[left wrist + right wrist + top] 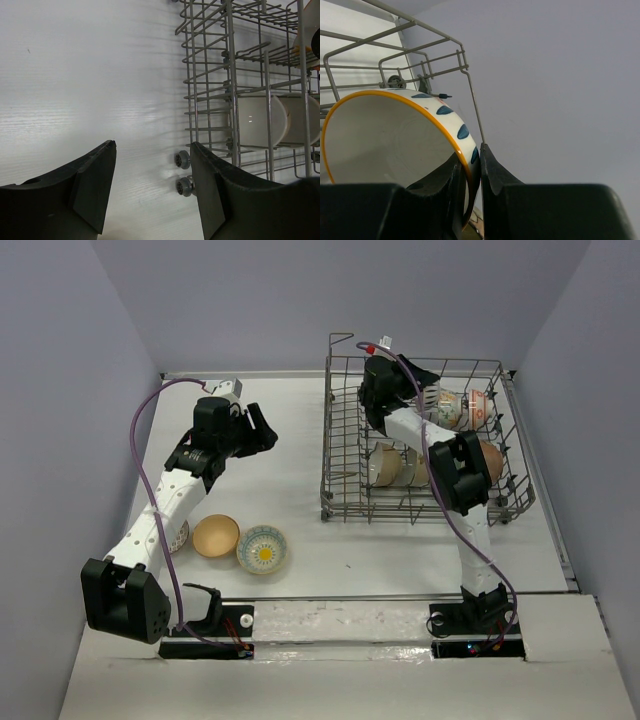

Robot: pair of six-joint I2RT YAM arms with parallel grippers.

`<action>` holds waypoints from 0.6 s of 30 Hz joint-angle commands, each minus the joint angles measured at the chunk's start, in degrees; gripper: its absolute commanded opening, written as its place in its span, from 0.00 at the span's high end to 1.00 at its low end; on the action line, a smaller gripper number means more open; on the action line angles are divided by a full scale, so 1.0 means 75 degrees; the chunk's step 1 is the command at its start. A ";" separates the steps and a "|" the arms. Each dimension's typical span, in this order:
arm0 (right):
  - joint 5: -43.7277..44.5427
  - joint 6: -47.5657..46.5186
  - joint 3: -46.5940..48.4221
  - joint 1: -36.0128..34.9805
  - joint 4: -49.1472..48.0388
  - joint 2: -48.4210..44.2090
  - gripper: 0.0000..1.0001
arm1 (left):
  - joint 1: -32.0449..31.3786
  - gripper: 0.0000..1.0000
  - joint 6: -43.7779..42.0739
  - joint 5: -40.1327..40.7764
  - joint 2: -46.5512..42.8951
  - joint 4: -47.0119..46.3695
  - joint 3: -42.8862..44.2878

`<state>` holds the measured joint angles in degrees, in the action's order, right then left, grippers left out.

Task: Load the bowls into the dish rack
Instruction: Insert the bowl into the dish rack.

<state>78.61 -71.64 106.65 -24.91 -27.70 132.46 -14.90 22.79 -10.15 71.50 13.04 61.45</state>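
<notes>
From above, my left arm rises from its base at the near left corner of the tabletop and reaches toward the far edge. My left gripper (262,430) is turned right toward the dish rack (335,455), with bare tabletop between them. The rack sits on the far right part of the tabletop. My right arm stands up from its base, bends over the rack's near wall and puts my right gripper (430,392) inside, near the far wall. A tan bowl (215,535) and a yellow-centred bowl (263,548) sit side by side close to the near edge, just beside my left forearm.

At my left wrist, the fingers stand wide apart with nothing between them. The rack's left wall and 2 small wheels (182,160) lie just past the right finger. 2 white bowls (260,120) stand on edge behind the wires.

At my right wrist, the fingers pinch the rim of an orange-rimmed bowl (385,135), 1 finger inside and 1 outside. The bowl is tilted on edge, with the rack's top wires behind it.
</notes>
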 commanded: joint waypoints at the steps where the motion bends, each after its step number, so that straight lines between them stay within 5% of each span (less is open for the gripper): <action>1: -0.0028 0.0001 0.0053 0.0029 -0.0302 0.0091 0.99 | 0.0041 0.30 -0.0038 -0.0123 0.0052 -0.0262 -0.0072; 18: -0.0168 0.0176 0.0053 -0.0324 -0.0092 0.0760 0.99 | 0.0041 0.30 -0.0038 -0.0181 0.0122 -0.0273 -0.0049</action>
<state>80.16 -72.64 106.85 -26.76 -28.14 134.61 -14.90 22.79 -10.52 72.79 13.02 61.45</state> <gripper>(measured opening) 0.196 0.695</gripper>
